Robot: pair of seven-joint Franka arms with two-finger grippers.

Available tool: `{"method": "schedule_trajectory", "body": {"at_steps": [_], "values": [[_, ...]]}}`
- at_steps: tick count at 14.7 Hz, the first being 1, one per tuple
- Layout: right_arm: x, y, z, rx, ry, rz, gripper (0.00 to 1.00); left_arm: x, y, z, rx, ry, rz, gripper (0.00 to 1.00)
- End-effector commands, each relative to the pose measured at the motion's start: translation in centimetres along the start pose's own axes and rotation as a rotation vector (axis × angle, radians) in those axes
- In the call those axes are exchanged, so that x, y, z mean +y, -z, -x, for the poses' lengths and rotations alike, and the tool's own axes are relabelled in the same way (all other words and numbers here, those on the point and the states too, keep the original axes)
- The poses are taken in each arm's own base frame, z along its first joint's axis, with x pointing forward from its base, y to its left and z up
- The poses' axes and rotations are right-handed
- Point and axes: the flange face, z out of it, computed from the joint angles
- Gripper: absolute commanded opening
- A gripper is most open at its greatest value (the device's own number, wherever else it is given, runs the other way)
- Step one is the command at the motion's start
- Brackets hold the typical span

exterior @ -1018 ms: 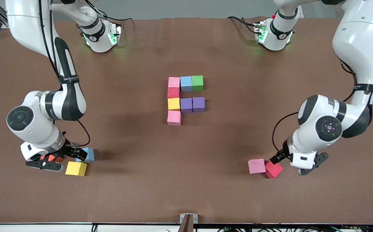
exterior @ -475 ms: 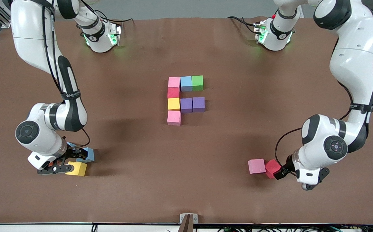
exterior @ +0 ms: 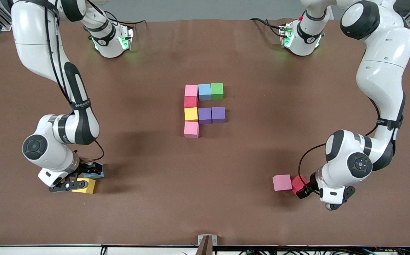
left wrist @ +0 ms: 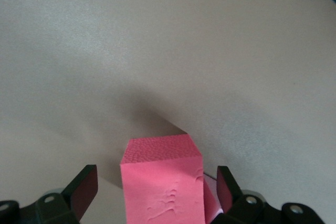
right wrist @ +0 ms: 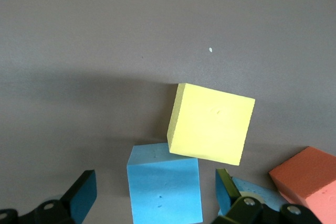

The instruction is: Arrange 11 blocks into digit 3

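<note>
Left pincer straddles the red cube wide open near the counter's front edge; right pincer likewise around the light blue cube. Closing, we risk nudging the touching pink cube or yellow cube.

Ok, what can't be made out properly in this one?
- Front view: the right gripper covers most of the light blue cube.
- Right wrist view: the orange cube is cut off by the picture's edge.
- Front view: the left gripper hides part of the red cube.
- Left wrist view: the edge cuts off the red cube's lower part.
</note>
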Motion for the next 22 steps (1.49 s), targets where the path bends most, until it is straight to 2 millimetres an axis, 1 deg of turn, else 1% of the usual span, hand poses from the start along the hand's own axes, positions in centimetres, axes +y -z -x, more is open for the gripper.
{"method": "schedule_trajectory", "body": {"at_steps": [1, 3, 4, 5, 6, 7, 8, 9, 10, 12, 13, 14, 15, 16, 18, 19, 20, 22], "values": [[0.5, -0.4, 0.0, -0.003, 0.021, -0.020, 1.00, 0.2, -1.3, -0.2, -0.007, 0.009, 0.023, 1.00], [1.0, -1.0, 0.2, -0.012, 0.040, -0.020, 1.00, 0.1, -2.5, 0.0, -0.014, 0.010, 0.030, 0.99], [1.5, -1.2, 0.3, -0.016, 0.051, -0.019, 1.00, 0.0, -3.1, 0.2, -0.022, 0.005, 0.026, 0.95], [1.7, -1.4, 0.4, -0.020, 0.058, -0.020, 1.00, 0.0, -3.4, 0.4, -0.025, -0.006, 0.023, 0.85], [1.7, -1.5, 0.5, -0.022, 0.063, -0.020, 1.00, -0.2, -3.9, 0.5, -0.029, -0.012, 0.016, 0.67], [1.6, -1.6, 0.6, -0.026, 0.063, -0.020, 1.00, -0.3, -3.9, 0.5, -0.026, -0.026, 0.014, 0.51], [1.6, -2.3, 0.9, -0.037, 0.063, -0.021, 1.00, -0.3, -3.3, 0.4, -0.020, -0.042, 0.008, 0.38], [1.5, -2.7, 1.0, -0.045, 0.064, -0.022, 1.00, -0.4, -2.7, 0.2, -0.014, -0.041, 0.004, 0.27], [1.3, -3.0, 1.2, -0.050, 0.063, -0.027, 1.00, -0.4, -1.7, 0.4, -0.025, -0.048, -0.024, 0.20], [0.9, -3.3, 1.4, -0.059, 0.064, -0.037, 1.00, -0.5, 0.2, 0.4, -0.045, -0.059, -0.055, 0.17], [0.7, -3.3, 1.4, -0.060, 0.061, -0.052, 1.00, -0.1, 1.3, 0.9, -0.062, -0.067, -0.073, 0.17], [0.9, -3.1, 1.3, -0.055, 0.047, -0.070, 1.00, 0.1, 2.8, 1.2, -0.071, -0.070, -0.087, 0.03], [0.9, -3.2, 1.3, -0.053, 0.041, -0.081, 1.00, 0.0, 4.0, 1.3, -0.091, -0.066, -0.100, 0.00], [0.8, -3.3, 1.4, -0.055, 0.043, -0.082, 1.00, 0.2, 5.6, 1.7, -0.104, -0.070, -0.113, 0.00], [1.1, -3.4, 1.4, -0.054, 0.057, -0.081, 1.00, 0.3, 8.6, 1.9, -0.105, -0.062, -0.118, 0.00], [1.2, -3.5, 1.4, -0.054, 0.062, -0.080, 1.00, 0.3, 9.4, 2.4, -0.140, -0.053, -0.126, 0.00], [1.1, -3.8, 1.5, -0.059, 0.062, -0.080, 1.00, 0.3, 10.8, 2.8, -0.175, -0.044, -0.126, 0.00], [1.1, -4.0, 1.5, -0.059, 0.060, -0.079, 1.00, 0.7, 13.9, 3.5, -0.199, -0.030, -0.098, 0.00]]}}
